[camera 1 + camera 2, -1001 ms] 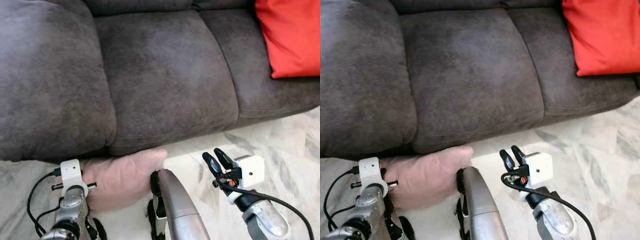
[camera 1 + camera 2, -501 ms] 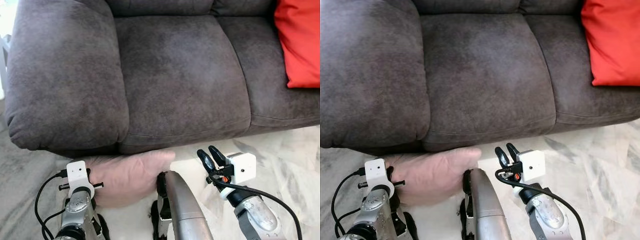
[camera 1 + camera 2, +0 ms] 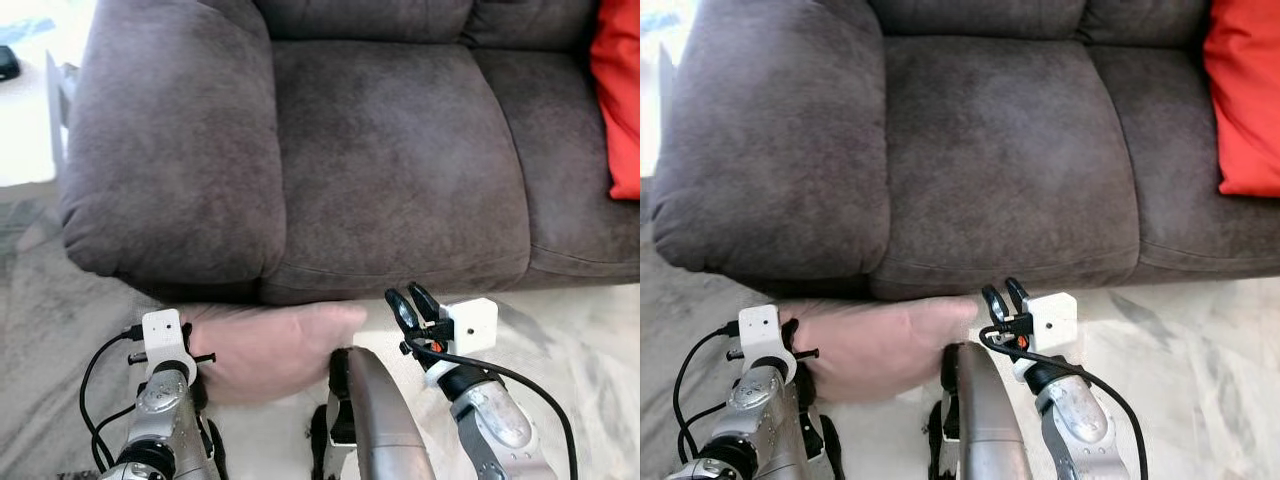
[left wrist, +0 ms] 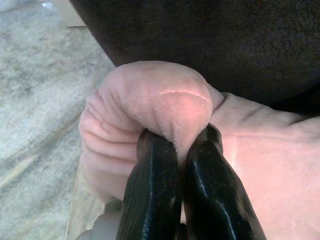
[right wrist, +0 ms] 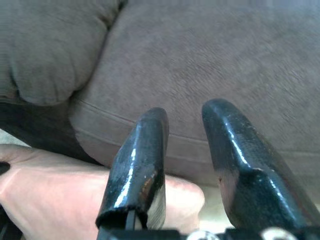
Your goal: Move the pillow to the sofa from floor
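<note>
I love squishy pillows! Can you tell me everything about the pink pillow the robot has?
The pillow is pale pink and looks soft and velvety, with a seam along its edge. It sits low in front of the dark grey sofa, just below the seat cushions and above the marble floor. The left gripper pinches a bunched, wrinkled corner. The right gripper hovers open by its other end.

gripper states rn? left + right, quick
Left tool: shut on the pink pillow, pinching a fold of it.
Right tool: open, holding nothing, pointed at the sofa.
</note>
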### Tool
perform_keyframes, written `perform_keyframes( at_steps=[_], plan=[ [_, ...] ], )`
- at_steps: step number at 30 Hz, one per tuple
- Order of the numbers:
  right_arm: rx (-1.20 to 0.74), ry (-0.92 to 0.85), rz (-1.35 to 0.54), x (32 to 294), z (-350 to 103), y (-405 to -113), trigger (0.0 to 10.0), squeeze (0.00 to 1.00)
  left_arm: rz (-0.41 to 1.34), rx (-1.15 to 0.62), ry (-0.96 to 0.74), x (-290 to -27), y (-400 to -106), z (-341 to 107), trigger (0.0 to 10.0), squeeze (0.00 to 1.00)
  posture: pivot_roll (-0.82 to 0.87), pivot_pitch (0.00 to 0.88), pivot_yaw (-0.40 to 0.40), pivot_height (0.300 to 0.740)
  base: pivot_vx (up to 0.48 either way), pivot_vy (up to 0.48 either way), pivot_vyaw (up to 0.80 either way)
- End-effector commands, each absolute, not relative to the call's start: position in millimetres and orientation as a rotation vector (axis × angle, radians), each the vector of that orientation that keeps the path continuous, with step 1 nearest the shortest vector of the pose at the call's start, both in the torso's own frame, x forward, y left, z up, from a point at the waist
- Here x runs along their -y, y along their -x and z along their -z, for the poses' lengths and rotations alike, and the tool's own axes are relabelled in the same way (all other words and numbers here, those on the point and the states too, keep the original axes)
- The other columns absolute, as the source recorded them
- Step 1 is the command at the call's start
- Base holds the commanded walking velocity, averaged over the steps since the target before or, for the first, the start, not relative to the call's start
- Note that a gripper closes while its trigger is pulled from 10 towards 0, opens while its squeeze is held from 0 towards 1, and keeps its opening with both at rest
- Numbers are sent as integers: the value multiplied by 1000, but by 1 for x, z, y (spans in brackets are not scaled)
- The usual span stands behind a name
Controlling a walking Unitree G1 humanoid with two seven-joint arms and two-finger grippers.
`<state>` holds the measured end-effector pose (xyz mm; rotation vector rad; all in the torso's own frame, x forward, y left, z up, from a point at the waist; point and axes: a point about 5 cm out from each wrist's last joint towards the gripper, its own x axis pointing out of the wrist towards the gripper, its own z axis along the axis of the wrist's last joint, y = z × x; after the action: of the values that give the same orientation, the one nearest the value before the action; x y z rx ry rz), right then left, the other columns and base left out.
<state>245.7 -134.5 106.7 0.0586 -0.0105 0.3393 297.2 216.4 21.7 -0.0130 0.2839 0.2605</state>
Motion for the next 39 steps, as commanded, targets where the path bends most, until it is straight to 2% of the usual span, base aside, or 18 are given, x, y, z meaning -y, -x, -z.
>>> perform_keyframes(
  at_steps=[1, 15, 19, 39],
  plan=[
    [-30, -59, -314, 139, -95, -242, 10000, 0, -303, -311, 15, -227, -288, -15, 10000, 0, -17, 325, -117, 559, -266, 0, 0],
    [-16, -76, -272, 132, -83, -261, 10000, 0, -257, -290, 7, -224, -305, -29, 10000, 0, 15, 227, -53, 559, -303, 0, 0],
    [-13, -74, -259, 132, -79, -272, 10000, 0, -242, -282, 4, -223, -310, -33, 10000, 0, 24, 176, -31, 559, -311, 0, 0],
    [0, -75, -217, 133, -70, -293, 10000, 0, -209, -256, 11, -216, -324, -46, 10000, 0, 47, 98, -10, 559, -313, 0, 0]
  ],
)
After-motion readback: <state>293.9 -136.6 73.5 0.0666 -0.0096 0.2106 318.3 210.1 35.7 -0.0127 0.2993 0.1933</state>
